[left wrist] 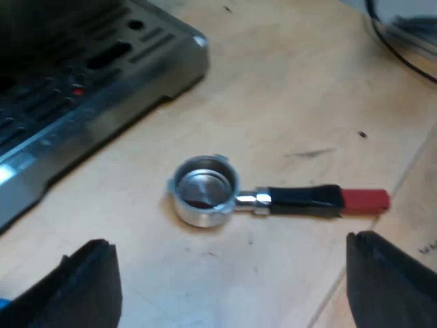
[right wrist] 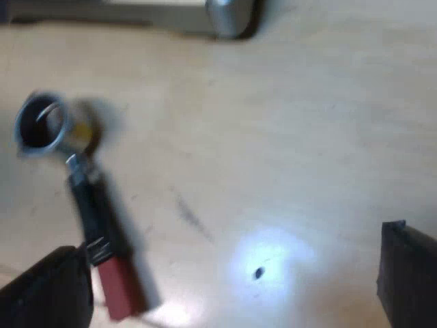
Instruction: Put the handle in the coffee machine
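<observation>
The metal holder point(left wrist: 203, 190) lies loose on the wooden table, its round basket facing up and its dark handle ending in red point(left wrist: 365, 200). My left gripper point(left wrist: 229, 290) hovers open above the table just short of the holder, its two black fingers point(left wrist: 82, 287) spread wide with nothing between them. In the right wrist view the same holder point(right wrist: 41, 123) lies with its red end point(right wrist: 119, 287) close to one finger point(right wrist: 48, 290) of my open right gripper point(right wrist: 225, 287). The espresso machine's drip tray point(left wrist: 82, 89) stands beyond the basket.
The machine's metal corner point(right wrist: 229, 17) sits at the far side of the table in the right wrist view. Light wooden tabletop point(left wrist: 293, 89) stretches around the holder. A dark cable point(left wrist: 403, 48) shows in the far top-right corner of the left wrist view.
</observation>
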Available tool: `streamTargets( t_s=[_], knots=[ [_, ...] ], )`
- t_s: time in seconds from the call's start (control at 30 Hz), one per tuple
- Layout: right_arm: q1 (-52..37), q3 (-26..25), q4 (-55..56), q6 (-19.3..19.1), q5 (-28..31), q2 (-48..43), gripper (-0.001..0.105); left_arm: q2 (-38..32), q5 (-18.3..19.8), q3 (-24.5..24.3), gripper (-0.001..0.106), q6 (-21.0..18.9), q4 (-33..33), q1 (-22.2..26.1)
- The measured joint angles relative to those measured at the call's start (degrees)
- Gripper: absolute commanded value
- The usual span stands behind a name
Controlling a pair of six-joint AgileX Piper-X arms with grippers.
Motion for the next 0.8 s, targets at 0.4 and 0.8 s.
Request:
streamTargets(
  t_s=[0.4, 0.8],
  knots=[
    [17.79, -2.06, 2.69, 1.43, 3.73, 13.28, 0.085, 7.23, 0.00, 0.00, 0.071, 6.80, -2.27, -13.74],
    [34.16, -2.06, -1.31, 8.10, 10.22, 25.52, 0.044, 13.96, -0.83, 0.00, 0.071, 10.50, -5.98, -14.78]
  ],
)
